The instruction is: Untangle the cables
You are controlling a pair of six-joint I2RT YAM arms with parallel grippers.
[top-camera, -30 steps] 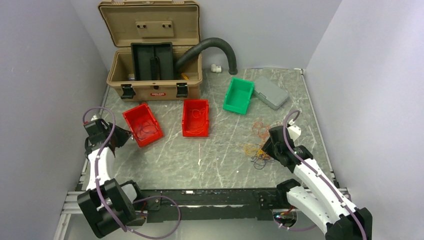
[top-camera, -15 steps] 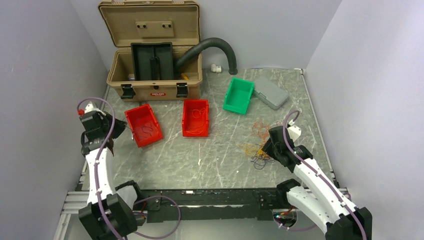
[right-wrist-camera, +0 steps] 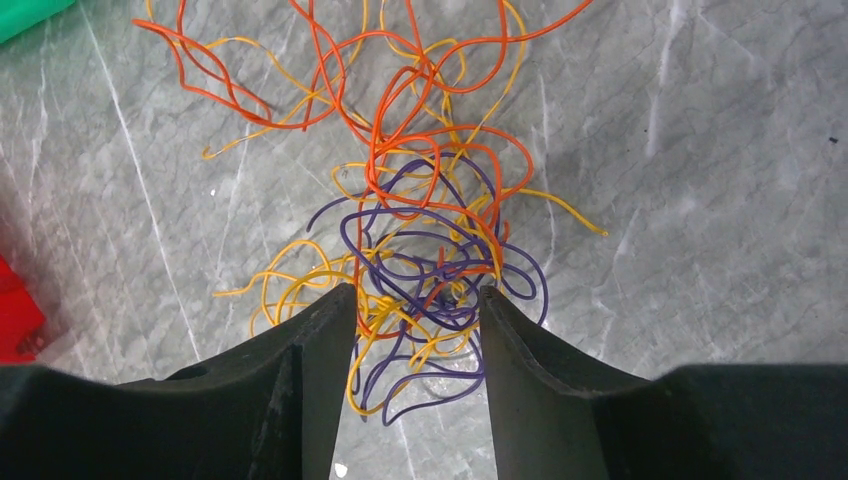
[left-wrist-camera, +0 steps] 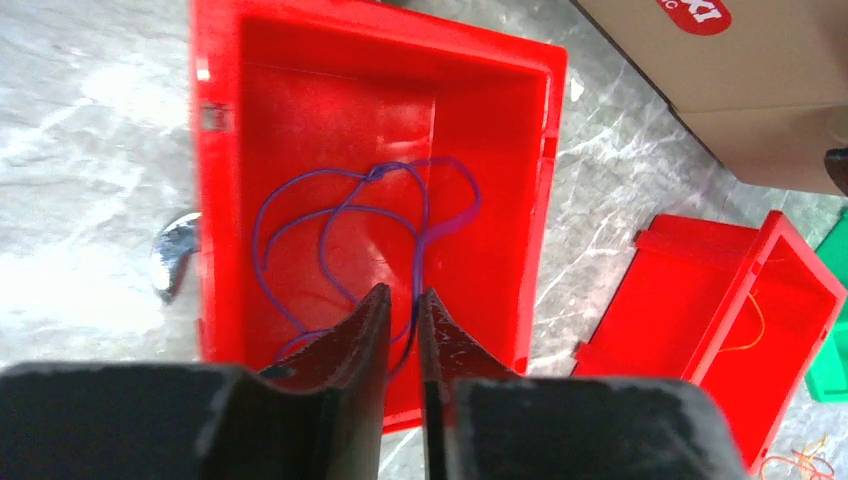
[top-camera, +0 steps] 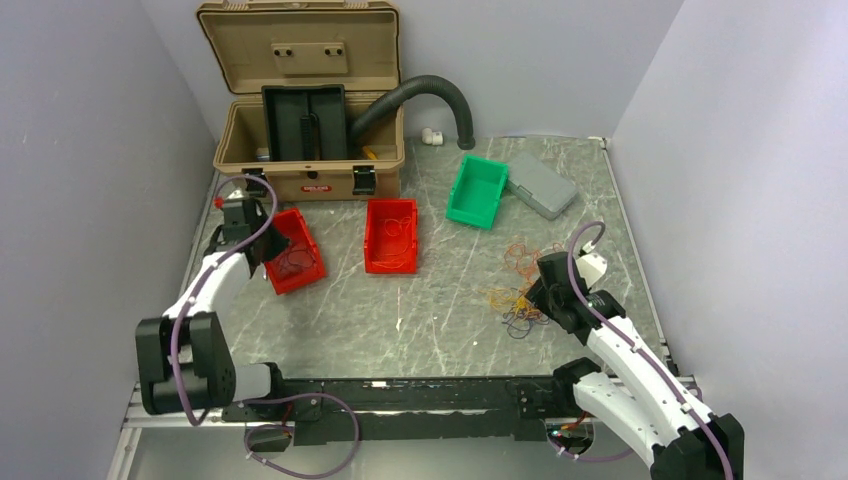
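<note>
The cables lie as a tangle (top-camera: 515,290) of orange, yellow and dark purple strands (right-wrist-camera: 420,230) on the marble table, right of centre. My right gripper (top-camera: 532,300) is open, its jaws (right-wrist-camera: 418,290) straddling the near end of the tangle without pinching it. A loose purple cable (left-wrist-camera: 330,215) lies looped inside the left red bin (top-camera: 305,228). Over that bin's near rim, my left gripper (left-wrist-camera: 403,292) has its jaws a narrow gap apart. The purple strand runs down into that gap. An orange cable (left-wrist-camera: 755,320) lies in the second red bin (top-camera: 392,235).
A tan toolbox (top-camera: 310,120) stands with its lid up at the back left, and a black ribbed hose (top-camera: 430,88) arches out of it. A green bin (top-camera: 478,190) and a grey case (top-camera: 540,185) sit at the back right. Grey walls close in both sides.
My left arm has swung from the table's left edge inward over the left red bin, and its jaws now stand slightly apart. The right arm and the tangle have not moved.
</note>
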